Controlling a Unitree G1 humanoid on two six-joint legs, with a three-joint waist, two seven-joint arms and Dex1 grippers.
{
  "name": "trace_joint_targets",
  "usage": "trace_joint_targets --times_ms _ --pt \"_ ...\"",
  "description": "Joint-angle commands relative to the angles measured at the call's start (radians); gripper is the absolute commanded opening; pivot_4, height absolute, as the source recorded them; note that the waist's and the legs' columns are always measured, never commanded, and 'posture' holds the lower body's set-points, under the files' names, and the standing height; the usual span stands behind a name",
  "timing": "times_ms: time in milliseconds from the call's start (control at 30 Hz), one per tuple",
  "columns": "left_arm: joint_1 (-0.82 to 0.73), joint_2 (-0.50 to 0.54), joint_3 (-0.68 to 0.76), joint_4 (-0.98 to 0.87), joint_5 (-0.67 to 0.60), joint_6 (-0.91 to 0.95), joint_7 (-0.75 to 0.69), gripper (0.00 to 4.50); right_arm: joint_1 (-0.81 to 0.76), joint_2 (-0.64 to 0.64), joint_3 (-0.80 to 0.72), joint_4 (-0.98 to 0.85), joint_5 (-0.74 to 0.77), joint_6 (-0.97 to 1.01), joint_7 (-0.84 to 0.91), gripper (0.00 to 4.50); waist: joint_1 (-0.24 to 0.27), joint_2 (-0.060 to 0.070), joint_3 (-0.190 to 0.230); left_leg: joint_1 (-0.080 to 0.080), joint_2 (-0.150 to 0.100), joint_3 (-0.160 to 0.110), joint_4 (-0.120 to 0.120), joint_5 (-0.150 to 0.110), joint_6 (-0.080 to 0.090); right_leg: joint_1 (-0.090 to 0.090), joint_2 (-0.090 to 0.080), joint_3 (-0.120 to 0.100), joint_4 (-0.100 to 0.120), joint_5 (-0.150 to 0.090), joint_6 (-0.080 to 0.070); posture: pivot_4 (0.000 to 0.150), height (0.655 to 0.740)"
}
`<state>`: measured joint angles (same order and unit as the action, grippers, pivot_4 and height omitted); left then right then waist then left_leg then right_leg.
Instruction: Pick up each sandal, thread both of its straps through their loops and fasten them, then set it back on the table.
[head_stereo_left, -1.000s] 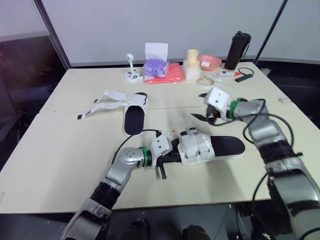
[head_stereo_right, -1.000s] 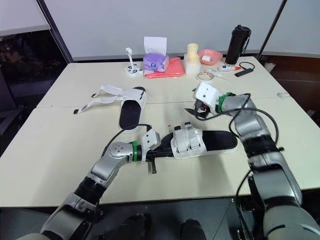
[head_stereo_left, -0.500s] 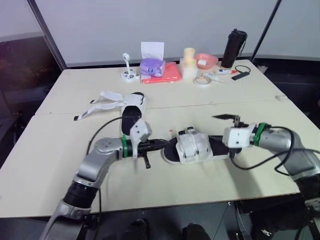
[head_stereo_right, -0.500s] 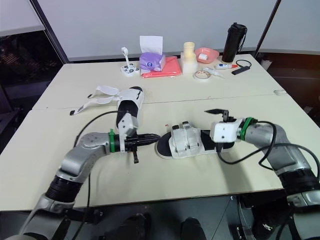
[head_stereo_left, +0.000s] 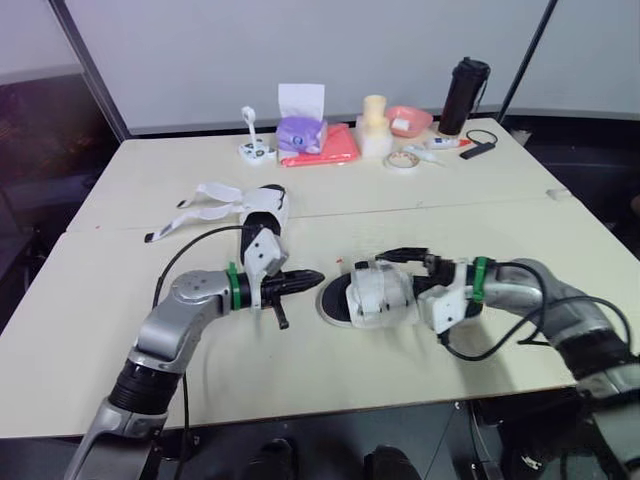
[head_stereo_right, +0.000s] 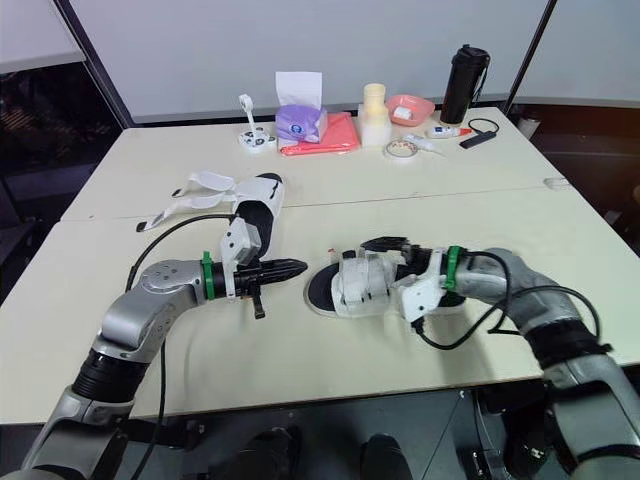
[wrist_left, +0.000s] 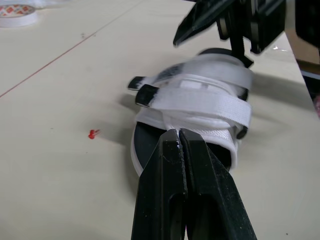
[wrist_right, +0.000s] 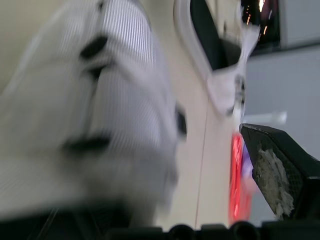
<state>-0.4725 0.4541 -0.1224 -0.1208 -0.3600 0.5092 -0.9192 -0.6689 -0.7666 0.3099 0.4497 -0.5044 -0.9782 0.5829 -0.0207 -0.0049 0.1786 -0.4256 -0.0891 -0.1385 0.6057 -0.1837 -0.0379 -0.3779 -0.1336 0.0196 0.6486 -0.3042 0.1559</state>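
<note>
**tomk:** Right arm had swung in since half a second before. Back then the right gripper (head_stereo_left: 405, 272) sat off past the heel; now it was right up against the fastened sandal (head_stereo_left: 372, 297), just behind the straps. Meanwhile the left gripper (head_stereo_left: 311, 278) had barely changed, parked at the toe end.

**dazza:** Was either one actually holding it?

**tomk:** Left one, no. It was clenched flat with nothing in it, tips just beside the toe rim; couldn't tell if they touched. Right one was spread wide, one finger (head_stereo_left: 398, 254) lying along the sandal's far side. Couldn't see the other finger, so can't say it had a grip.

**dazza:** Containers at the back?

**tomk:** The pink bowl (head_stereo_left: 425, 118) had a small white item (head_stereo_left: 401, 124) in it. The purple tissue box (head_stereo_left: 300, 134) had a tissue (head_stereo_left: 300, 100) standing up out of the top. The black bottle (head_stereo_left: 461, 85) stood upright near the bowl, cap on.

**dazza:** Which way was the sandal lying?

**tomk:** Flat on the table (head_stereo_left: 150, 170) near the front edge, long axis running left to right across the robot. Toe and both closed straps pointed toward the left arm, heel toward the right. As for the second sandal (head_stereo_left: 266, 203), it lay farther back on the left, long axis running away from the robot. Its loose straps (head_stereo_left: 205, 200) were flung out to the left.
</note>
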Motion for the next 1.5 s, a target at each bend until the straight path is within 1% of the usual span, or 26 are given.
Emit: trace_joint_targets --times_ms 33,67,200,267,300,333,400,500,600,767,867,967,1067,1300,1367,1400,1433,1500 --pt "0.006 0.018 0.040 -0.027 -0.007 -0.022 0.016 0.00 -0.073 0.041 0.033 0.054 -0.064 -0.061 -0.066 3.52 0.001 0.000 0.000 0.000 0.000 0.000 0.000 0.000 0.000 0.000 0.000 0.000 0.000 0.000 0.000 0.150 0.7400" --pt "0.006 0.021 0.045 -0.027 -0.009 -0.023 0.019 0.00 -0.090 0.052 0.045 0.073 -0.078 -0.074 -0.078 3.16 0.002 0.000 0.000 0.000 0.000 0.000 0.000 0.000 0.000 0.000 0.000 0.000 0.000 0.000 0.000 0.150 0.7400" --pt "0.007 0.024 0.057 -0.024 -0.008 -0.031 0.036 0.00 -0.134 0.080 0.071 0.120 -0.113 -0.105 -0.124 1.24 0.003 0.000 0.000 0.000 0.000 -0.001 0.000 0.001 -0.001 0.000 0.000 0.000 0.000 0.000 0.000 0.150 0.7400" --pt "0.011 0.022 0.061 -0.021 -0.006 -0.039 0.046 0.00 -0.143 0.084 0.077 0.124 -0.134 -0.106 -0.144 0.40 0.003 0.000 0.000 0.000 0.000 -0.001 0.000 0.001 -0.001 0.000 0.000 0.000 0.000 0.000 0.000 0.150 0.7400" --pt "0.014 0.020 0.060 -0.022 -0.005 -0.042 0.052 0.00 -0.142 0.083 0.076 0.124 -0.138 -0.097 -0.150 0.19 0.003 0.000 0.000 0.000 0.000 -0.001 0.000 0.001 -0.001 0.000 0.000 0.000 0.000 0.000 0.000 0.150 0.7400" --pt "0.016 0.017 0.060 -0.023 -0.005 -0.045 0.058 0.00 -0.139 0.083 0.068 0.119 -0.143 -0.072 -0.161 0.16 0.003 0.000 0.000 0.000 0.000 -0.001 0.000 0.001 -0.001 0.000 0.000 0.000 0.001 0.000 0.000 0.150 0.7400" --pt "0.017 0.015 0.062 -0.021 -0.008 -0.047 0.064 0.00 -0.137 0.088 0.055 0.109 -0.139 -0.017 -0.170 0.16 0.003 0.000 0.000 0.000 0.000 -0.001 -0.001 0.001 -0.001 -0.001 0.000 0.000 0.001 0.000 0.000 0.150 0.7400" --pt "0.018 0.010 0.058 -0.020 -0.008 -0.053 0.070 0.00 -0.149 0.103 0.008 0.085 -0.160 0.204 -0.199 0.16 0.002 0.000 0.000 0.000 0.000 -0.001 -0.001 0.001 -0.002 -0.001 0.000 0.001 0.001 0.000 0.000 0.150 0.7400" --pt "0.010 0.005 0.056 -0.010 -0.007 -0.060 0.076 0.00 -0.185 0.109 0.004 0.109 -0.205 0.380 -0.217 0.16 0.003 0.000 0.000 0.000 0.000 -0.001 -0.001 0.001 -0.002 -0.002 0.000 0.001 0.002 0.000 -0.001 0.150 0.7400" --pt "0.000 -0.011 0.053 0.011 0.004 -0.074 0.097 0.00 -0.300 0.146 0.029 0.286 -0.299 0.682 -0.341 0.16 0.003 0.000 0.000 0.000 0.000 0.000 -0.001 0.002 -0.002 -0.002 0.000 0.001 0.002 0.001 -0.001 0.150 0.7400" --pt "-0.001 -0.011 0.056 0.012 0.000 -0.074 0.103 0.00 -0.401 0.174 0.069 0.476 -0.349 0.833 -0.446 0.16 0.001 0.000 0.000 -0.001 0.000 0.000 -0.003 0.002 -0.003 -0.004 0.000 0.002 0.002 0.001 -0.001 0.150 0.7400" --pt "0.003 -0.013 0.053 0.005 0.002 -0.073 0.111 0.00 -0.479 0.202 0.099 0.649 -0.356 0.925 -0.514 0.16 0.000 0.000 0.000 -0.001 0.000 0.002 -0.009 0.004 -0.006 -0.007 0.000 0.003 0.002 0.001 -0.002 0.150 0.7400" --pt "0.010 -0.012 0.052 -0.010 -0.002 -0.065 0.119 0.00 -0.525 0.222 0.111 0.767 -0.337 0.979 -0.560 0.16 -0.004 0.000 0.000 -0.001 0.000 0.003 -0.013 0.007 -0.010 -0.011 0.000 0.004 0.002 0.000 -0.002 0.150 0.7400" --pt "0.018 -0.013 0.046 -0.021 -0.001 -0.061 0.132 0.00 -0.544 0.246 0.110 0.863 -0.277 0.997 -0.580 0.16 -0.031 0.000 0.000 -0.002 0.000 0.006 -0.014 0.008 -0.011 -0.011 0.000 0.005 0.003 0.000 -0.002 0.150 0.7400" --pt "0.020 -0.015 0.044 -0.025 -0.001 -0.059 0.137 0.00 -0.536 0.247 0.108 0.868 -0.260 0.988 -0.567 1.19 -0.035 0.000 0.000 -0.002 0.000 0.006 -0.014 0.008 -0.011 -0.011 0.000 0.004 0.004 0.000 -0.002 0.150 0.7400" --pt "0.020 -0.016 0.044 -0.026 -0.002 -0.058 0.138 0.00 -0.532 0.248 0.109 0.868 -0.254 0.985 -0.559 1.51 -0.037 0.000 0.000 -0.002 0.000 0.006 -0.014 0.008 -0.010 -0.012 0.000 0.004 0.004 0.000 -0.002 0.150 0.7400" --pt "0.022 -0.017 0.044 -0.028 -0.004 -0.057 0.140 0.00 -0.524 0.246 0.110 0.864 -0.247 0.980 -0.546 1.92 -0.040 0.000 0.000 -0.002 0.000 0.006 -0.014 0.008 -0.010 -0.012 0.000 0.004 0.004 0.000 -0.002 0.150 0.7400" --pt "0.026 -0.017 0.045 -0.032 -0.006 -0.055 0.141 0.00 -0.513 0.241 0.115 0.858 -0.239 0.975 -0.533 2.90 -0.044 0.000 0.000 -0.002 0.000 0.006 -0.013 0.008 -0.010 -0.011 0.000 0.004 0.004 0.000 -0.002 0.150 0.7400"
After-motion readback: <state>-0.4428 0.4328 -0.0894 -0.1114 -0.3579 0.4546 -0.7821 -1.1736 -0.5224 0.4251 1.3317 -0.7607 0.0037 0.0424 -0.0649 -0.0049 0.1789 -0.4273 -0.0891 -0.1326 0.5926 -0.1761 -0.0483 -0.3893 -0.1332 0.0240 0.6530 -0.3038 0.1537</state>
